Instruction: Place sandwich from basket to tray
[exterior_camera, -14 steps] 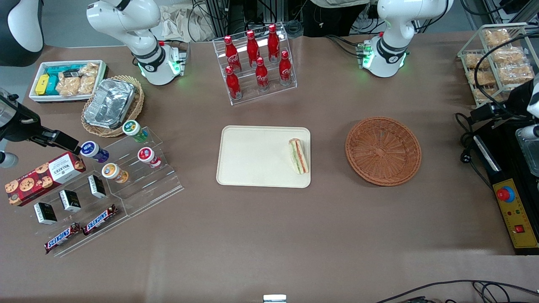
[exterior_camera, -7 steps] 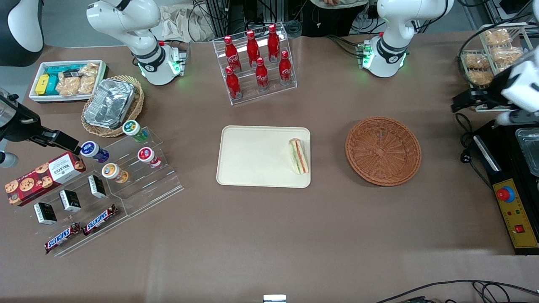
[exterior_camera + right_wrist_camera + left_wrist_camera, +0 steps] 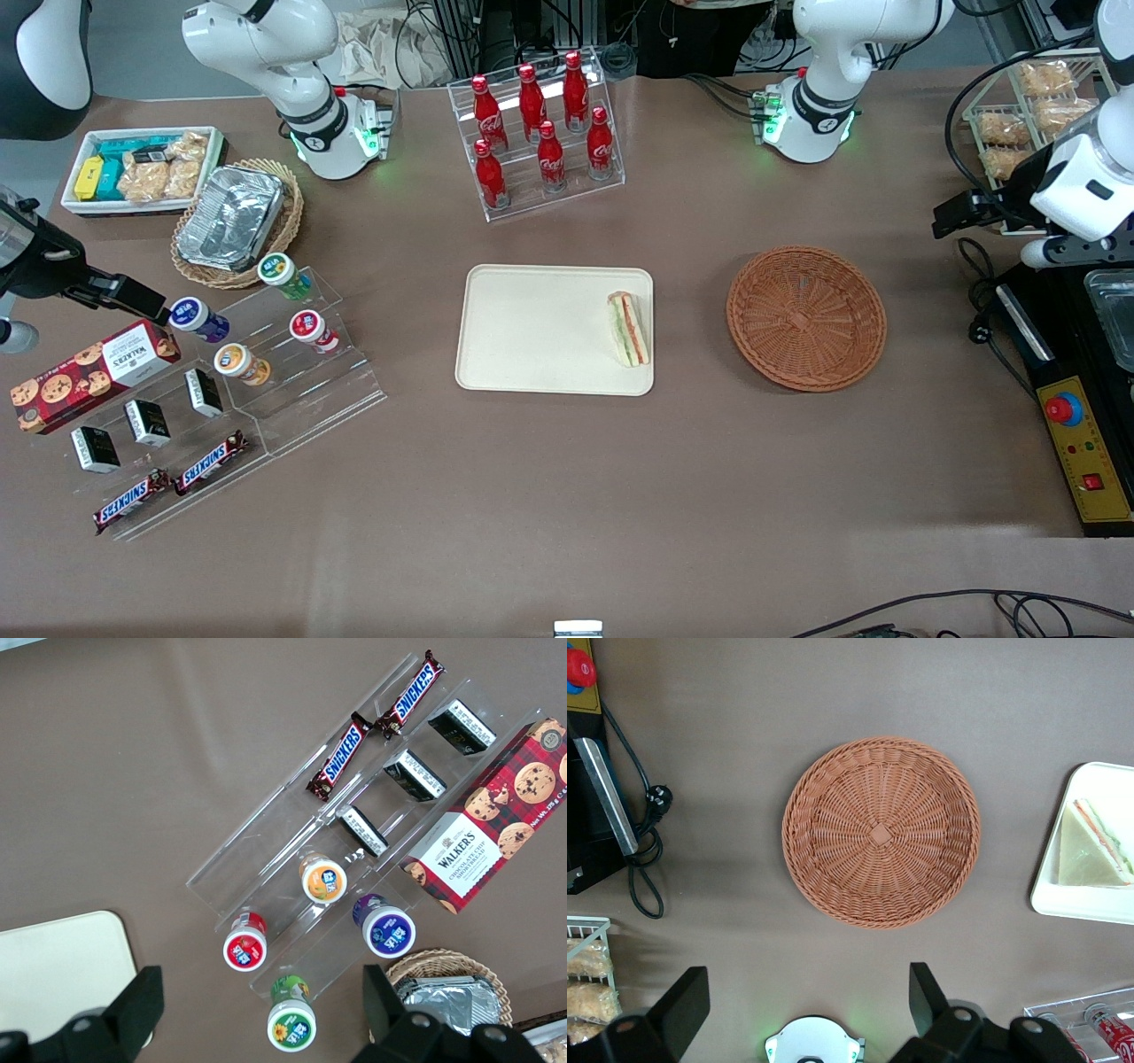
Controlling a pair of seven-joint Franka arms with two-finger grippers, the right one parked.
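Note:
The sandwich (image 3: 629,330), a white wedge with orange-red and green layers, lies on the cream tray (image 3: 532,332) at the tray's edge nearest the basket; it also shows in the left wrist view (image 3: 1097,843) on the tray (image 3: 1063,899). The round reddish-brown basket (image 3: 805,317) is empty, as the left wrist view (image 3: 881,831) shows. My left gripper (image 3: 961,213) is raised above the table toward the working arm's end, apart from the basket. In the left wrist view the gripper (image 3: 806,985) is open and empty, its fingers (image 3: 926,992) wide apart.
A clear rack of red cola bottles (image 3: 540,128) stands farther from the front camera than the tray. A black control box with a red button (image 3: 1076,416), a cable (image 3: 642,859) and a wire rack of pastries (image 3: 1028,115) sit at the working arm's end. Snack stands (image 3: 221,381) lie toward the parked arm's end.
My left gripper has swung in from the table's end toward the basket and risen into fuller view. The sandwich, tray and basket have not moved.

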